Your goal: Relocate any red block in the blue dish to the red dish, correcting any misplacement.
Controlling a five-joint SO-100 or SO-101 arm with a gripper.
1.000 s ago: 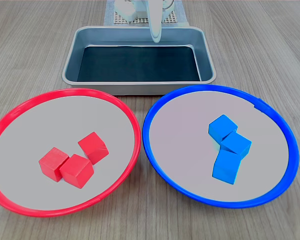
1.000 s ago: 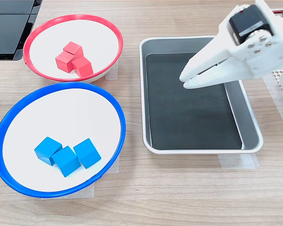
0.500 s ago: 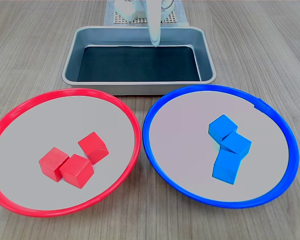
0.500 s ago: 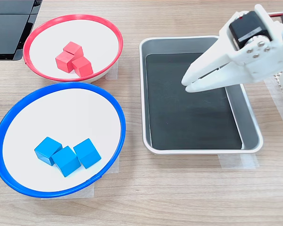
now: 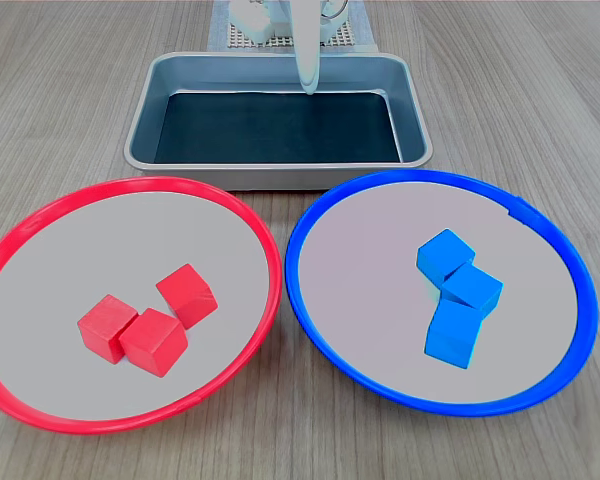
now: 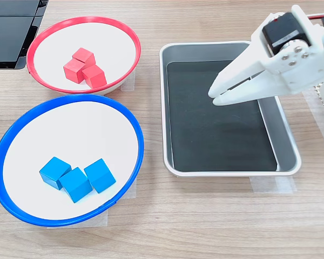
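Three red blocks (image 5: 154, 341) (image 6: 83, 68) lie clustered in the red dish (image 5: 140, 184) (image 6: 86, 19), which is on the first exterior view's left. The blue dish (image 5: 430, 177) (image 6: 70, 99) holds only three blue cubes (image 5: 452, 334) (image 6: 75, 184); no red block shows in it. My white gripper (image 5: 307, 86) (image 6: 215, 97) hangs above the metal tray, far from both dishes. Its jaws are shut with nothing between them.
A rectangular metal tray (image 5: 280, 176) (image 6: 232, 172) with a dark liner stands behind the dishes in the first exterior view, with nothing in it. A dark flat object (image 6: 11, 29) lies at the second exterior view's top left. Bare wooden table surrounds everything.
The gripper shifted slightly over the tray during the first half second, then held still. No block or dish has moved.
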